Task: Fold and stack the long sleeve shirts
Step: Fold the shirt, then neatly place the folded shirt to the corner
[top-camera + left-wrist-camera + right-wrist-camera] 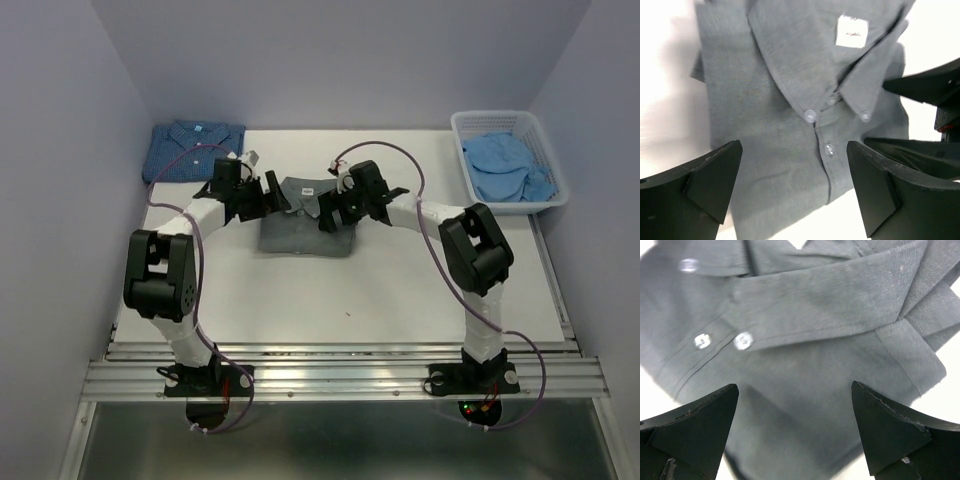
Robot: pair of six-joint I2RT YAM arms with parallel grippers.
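The left tool (795,167) and the right tool (795,407), both wide open and empty, we find hovering one per side over the folded grey shirt (300,238) on the worktop (380,290), presumably to lift it evenly onto the dark blue shirt (185,150).

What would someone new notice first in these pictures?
A folded grey shirt lies in the middle, with both pairs of jaws open over its collar. A dark blue shirt sits folded at the far left corner, and a pale blue shirt lies in the white basket far right.
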